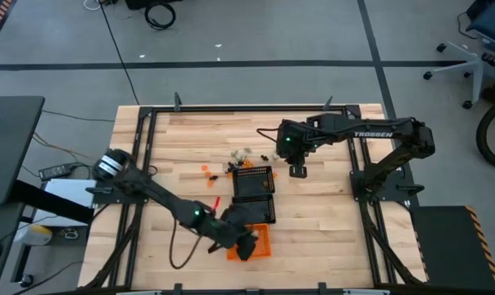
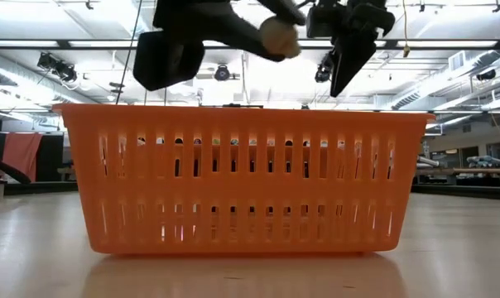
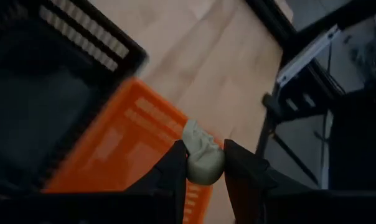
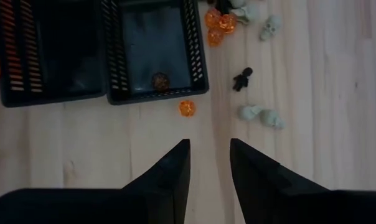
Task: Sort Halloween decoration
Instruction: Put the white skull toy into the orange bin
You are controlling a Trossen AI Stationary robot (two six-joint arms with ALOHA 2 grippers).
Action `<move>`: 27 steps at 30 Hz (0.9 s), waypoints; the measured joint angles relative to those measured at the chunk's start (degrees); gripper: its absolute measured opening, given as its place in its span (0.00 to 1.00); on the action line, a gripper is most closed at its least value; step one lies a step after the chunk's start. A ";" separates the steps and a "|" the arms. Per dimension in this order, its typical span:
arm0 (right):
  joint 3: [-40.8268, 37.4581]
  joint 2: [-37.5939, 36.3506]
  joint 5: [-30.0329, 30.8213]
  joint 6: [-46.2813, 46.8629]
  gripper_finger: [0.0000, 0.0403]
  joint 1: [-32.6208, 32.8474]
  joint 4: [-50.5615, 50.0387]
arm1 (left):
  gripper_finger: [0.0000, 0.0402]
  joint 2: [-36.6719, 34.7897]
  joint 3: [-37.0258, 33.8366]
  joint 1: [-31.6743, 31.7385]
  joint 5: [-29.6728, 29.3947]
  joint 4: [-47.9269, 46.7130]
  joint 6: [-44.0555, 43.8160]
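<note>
My left gripper [image 1: 249, 246] hangs over the orange rectangular basket [image 1: 260, 244] near the table's near edge, shut on a cream-white skull trinket [image 3: 203, 163]. The low view shows that trinket [image 2: 279, 37] above the orange basket [image 2: 242, 178]. My right gripper [image 4: 208, 146] is open and empty above bare wood, right of the two black mesh baskets [image 1: 254, 192]. Loose trinkets lie on the wood ahead of it: an orange one [image 4: 187, 107], a black figure [image 4: 242, 78], cream-white skulls [image 4: 263, 115] and more orange ones [image 4: 216, 22]. One dark-orange trinket [image 4: 160, 81] lies in a black basket. My left gripper pinches the cream-white skull trinket by its two sides [image 3: 189, 160] between its fingers [image 3: 175, 168]. The trinket is lifted clear and sits above the orange basket's edge [image 3: 144, 124], with part of it standing out beyond the fingertips.
The two black mesh baskets stand end to end mid-table, the orange basket just nearer. More trinkets [image 1: 239, 156] lie scattered by the far black basket and to its left [image 1: 206, 170]. Black frame rails [image 1: 149, 164] run along the table's edges. Bare wood lies to the right.
</note>
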 joint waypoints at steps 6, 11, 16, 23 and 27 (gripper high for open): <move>-0.14 -0.03 0.89 0.55 0.29 1.30 0.09 | 0.23 2.22 1.27 -1.88 0.76 -4.15 -5.80; -3.29 -1.91 7.07 -0.68 0.29 1.64 3.90 | 0.23 2.11 1.30 -2.61 0.95 -9.20 -9.92; -7.10 -3.41 7.29 -1.15 0.29 1.62 5.23 | 0.23 2.35 1.27 -2.90 0.96 -9.56 -10.77; -10.48 -3.86 5.04 0.46 0.29 1.64 5.60 | 0.24 4.46 1.27 -2.77 0.98 -9.72 -10.79; -11.06 -3.87 4.32 1.01 0.29 2.13 5.85 | 0.31 5.14 1.27 -2.72 0.98 -9.84 -10.93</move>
